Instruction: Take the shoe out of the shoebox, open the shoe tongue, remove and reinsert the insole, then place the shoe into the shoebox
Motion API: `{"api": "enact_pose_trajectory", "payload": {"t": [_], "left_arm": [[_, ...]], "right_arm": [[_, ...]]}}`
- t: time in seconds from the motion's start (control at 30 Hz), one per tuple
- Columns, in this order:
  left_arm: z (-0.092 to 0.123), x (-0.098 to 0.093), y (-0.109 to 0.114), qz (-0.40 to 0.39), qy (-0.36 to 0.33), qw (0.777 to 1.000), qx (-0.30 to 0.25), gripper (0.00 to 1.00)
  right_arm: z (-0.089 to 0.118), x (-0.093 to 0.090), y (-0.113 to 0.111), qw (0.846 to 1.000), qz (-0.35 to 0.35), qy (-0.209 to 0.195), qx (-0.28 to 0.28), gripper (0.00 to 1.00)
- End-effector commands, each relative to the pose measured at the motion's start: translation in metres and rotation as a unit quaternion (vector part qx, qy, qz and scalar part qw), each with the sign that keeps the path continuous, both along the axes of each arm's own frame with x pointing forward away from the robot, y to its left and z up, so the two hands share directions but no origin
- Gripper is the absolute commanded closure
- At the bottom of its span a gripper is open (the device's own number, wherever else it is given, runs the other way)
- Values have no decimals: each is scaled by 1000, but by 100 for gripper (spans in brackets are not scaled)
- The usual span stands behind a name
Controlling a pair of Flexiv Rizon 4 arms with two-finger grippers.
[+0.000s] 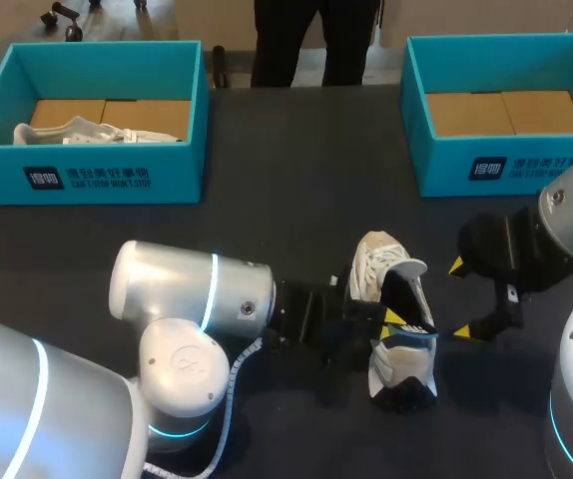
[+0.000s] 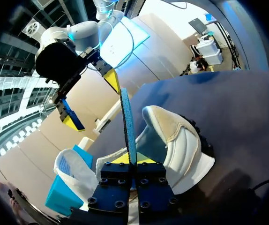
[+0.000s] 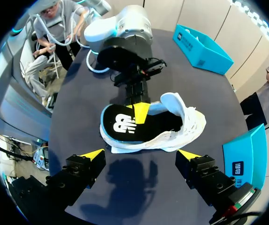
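— Where is the shoe?
— The shoe (image 1: 374, 271) is on the desk (image 1: 296, 190), near the middle. Its toe points to the far edge, and it is well apart from both boxes.
— What does the left claw do?
— The left claw (image 2: 130, 159) is at the opening of the shoe. Its fingers pinch the insole (image 3: 125, 124) from two sides. The insole is black with a white mark, and its front end is hidden inside the shoe.
— And the right claw?
— The right claw (image 1: 461, 299) hovers just beside the shoe, on its right. The fingers are spread wide and apart from the shoe.
— The boxes?
— The left box (image 1: 87, 170) stands at the far left corner, with a second shoe (image 1: 72, 130), white, inside. The right box (image 1: 506, 160) stands at the far right corner.
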State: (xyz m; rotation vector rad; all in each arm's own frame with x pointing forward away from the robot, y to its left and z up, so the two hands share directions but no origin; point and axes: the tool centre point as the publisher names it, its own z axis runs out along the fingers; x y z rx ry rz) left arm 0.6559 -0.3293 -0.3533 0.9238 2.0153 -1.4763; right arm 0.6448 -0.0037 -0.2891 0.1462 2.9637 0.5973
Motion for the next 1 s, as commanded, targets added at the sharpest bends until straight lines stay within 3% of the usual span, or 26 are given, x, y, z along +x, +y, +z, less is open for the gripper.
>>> {"api": "enact_pose_trajectory", "payload": {"t": [0.03,0.17,0.2,0.23,0.27,0.33,0.5,0.6,0.67,1.0], "left_arm": [[-9,9,-13,3,-5,1000,-1,100],[-2,9,-14,8,-1,1000,-7,100],[2,8,-14,8,1,1000,-9,94],[5,6,-14,9,7,1000,-13,71],[9,4,-14,9,9,1000,-15,63],[14,1,-12,5,11,1000,-18,62],[21,-8,-8,-5,17,1000,-19,68],[20,-12,-8,-9,20,1000,-16,83],[18,-14,-8,-12,19,1000,-13,100],[-1,-2,-13,-20,-17,1000,-6,100]], "right_arm": [[0,-2,-1,1000,0,-1,1,0],[0,-2,-1,1000,0,-1,1,0],[0,-2,-1,1000,0,-1,1,0],[0,-2,-1,1000,0,-1,1,0],[0,-2,-1,1000,0,-1,1,0],[0,-2,-1,1000,0,-1,1,0],[0,-2,-1,1000,0,-1,1,0],[0,-2,-1,1000,0,-1,1,0],[0,-2,-1,1000,0,-1,1,0],[0,-2,-1,1000,0,-1,1,0]]}}
